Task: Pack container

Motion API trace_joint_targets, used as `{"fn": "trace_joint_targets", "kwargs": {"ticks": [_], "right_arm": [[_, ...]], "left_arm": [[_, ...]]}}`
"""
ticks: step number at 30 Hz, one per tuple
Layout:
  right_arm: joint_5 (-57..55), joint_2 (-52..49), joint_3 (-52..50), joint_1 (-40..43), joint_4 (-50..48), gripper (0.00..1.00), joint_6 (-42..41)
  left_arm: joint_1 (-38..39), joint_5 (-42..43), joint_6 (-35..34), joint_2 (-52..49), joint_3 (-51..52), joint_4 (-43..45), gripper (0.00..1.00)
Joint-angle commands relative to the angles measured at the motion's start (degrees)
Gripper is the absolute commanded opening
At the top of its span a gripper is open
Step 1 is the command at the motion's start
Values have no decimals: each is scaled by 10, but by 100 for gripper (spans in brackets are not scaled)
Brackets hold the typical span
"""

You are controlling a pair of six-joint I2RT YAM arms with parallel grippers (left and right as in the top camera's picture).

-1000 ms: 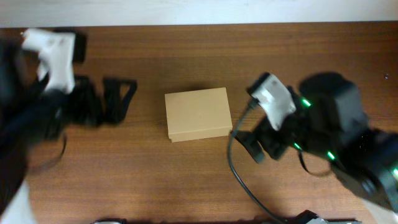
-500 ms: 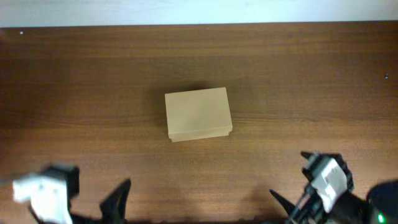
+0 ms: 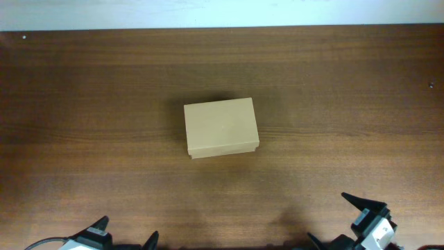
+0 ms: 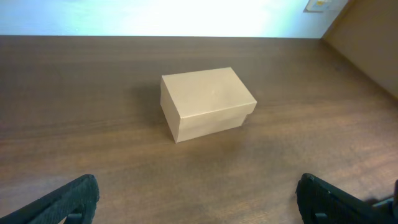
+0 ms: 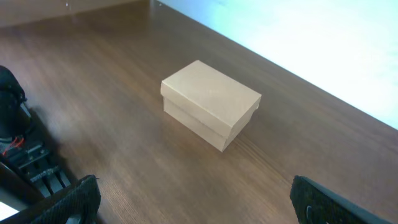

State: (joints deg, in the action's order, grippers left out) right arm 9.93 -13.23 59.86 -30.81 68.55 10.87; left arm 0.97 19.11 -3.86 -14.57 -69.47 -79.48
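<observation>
My left gripper (image 4: 198,190) and right gripper (image 5: 194,186) gape empty. Box (image 3: 220,127) sits lidded; I judge packing done, next only parking clear.

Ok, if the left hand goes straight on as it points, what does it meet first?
Probably the cardboard box, centred ahead of the left hand; only bare table lies between, though depth is unclear.

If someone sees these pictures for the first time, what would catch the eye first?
A closed tan cardboard box, lid on, sits near the middle of the dark wooden table. The left gripper and the right gripper are both open and empty at the table's near edge, well apart from the box.
</observation>
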Motion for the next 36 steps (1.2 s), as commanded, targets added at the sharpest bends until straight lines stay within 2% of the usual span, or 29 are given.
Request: {"fn": "trace_joint_targets", "kwargs": {"ticks": [1, 11, 19, 24, 28, 32, 36], "right_arm": [[-1, 6, -3, 2, -5, 99, -8], [-1, 6, -3, 1, 0, 99, -8], [-1, 6, -3, 1, 2, 99, -8], [-1, 6, -3, 1, 2, 99, -8], [-1, 6, -3, 1, 2, 99, -8], [-1, 6, -3, 1, 2, 99, -8], [-1, 6, -3, 1, 2, 99, -8]], "left_arm": [[1, 10, 9, 10, 27, 12, 100], [1, 10, 9, 10, 38, 30, 100], [1, -5, 9, 10, 38, 2, 100], [1, -115, 9, 10, 49, 56, 100], [1, -202, 9, 10, 101, 117, 100], [1, -233, 11, 13, 184, 184, 100], [1, -232, 44, 31, 265, 252, 100]]}}
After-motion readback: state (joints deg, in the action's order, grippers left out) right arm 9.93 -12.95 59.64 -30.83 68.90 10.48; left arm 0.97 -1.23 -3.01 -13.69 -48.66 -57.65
